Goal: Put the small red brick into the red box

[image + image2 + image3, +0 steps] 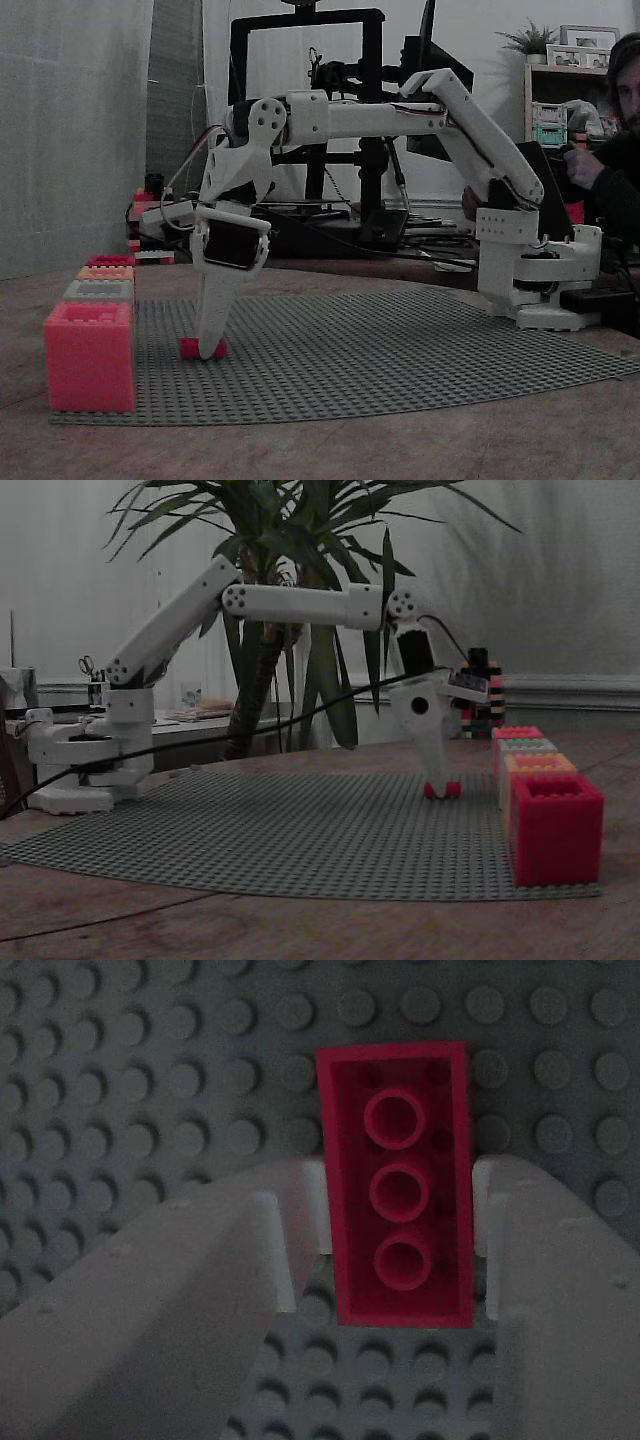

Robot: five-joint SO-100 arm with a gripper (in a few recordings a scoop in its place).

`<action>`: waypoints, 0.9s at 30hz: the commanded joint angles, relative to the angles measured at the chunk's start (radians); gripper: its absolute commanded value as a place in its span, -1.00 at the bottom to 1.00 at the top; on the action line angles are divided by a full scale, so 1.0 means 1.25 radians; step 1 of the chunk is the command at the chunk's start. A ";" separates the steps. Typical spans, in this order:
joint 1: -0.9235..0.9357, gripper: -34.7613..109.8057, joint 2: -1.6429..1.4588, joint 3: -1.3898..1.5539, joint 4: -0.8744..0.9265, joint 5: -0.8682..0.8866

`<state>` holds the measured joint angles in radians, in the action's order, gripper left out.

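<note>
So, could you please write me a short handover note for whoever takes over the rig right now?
Gripper: down at the grey studded mat, jaws closed on the small red brick. In the wrist view the fingers touch it on each side, so it is clamped.
Brick: flat on the mat, seen at the gripper tip in both fixed views.
Red box: at the near end of a row of boxes on the mat's edge, open top up, apart from the brick.
Done: gripper lined up over the brick.
Left: lift, carry to the red box, release.
</note>
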<state>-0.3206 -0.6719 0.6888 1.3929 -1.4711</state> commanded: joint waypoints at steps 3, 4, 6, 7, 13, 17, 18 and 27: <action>-0.007 -0.52 -0.034 -0.055 0.006 0.017; -0.007 -0.52 -0.037 -0.059 0.006 0.025; -0.007 -0.52 -0.048 -0.065 0.006 0.050; -0.007 -0.52 -0.054 -0.067 0.006 0.069; -0.010 -0.52 -0.139 -0.085 0.007 0.231; -0.011 -0.52 -0.217 -0.085 0.009 0.350; -0.011 -0.52 -0.239 -0.079 0.010 0.366; 0.016 -0.52 -0.353 -0.077 0.025 0.692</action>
<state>-0.3206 -0.9587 0.6519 1.4113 -0.7302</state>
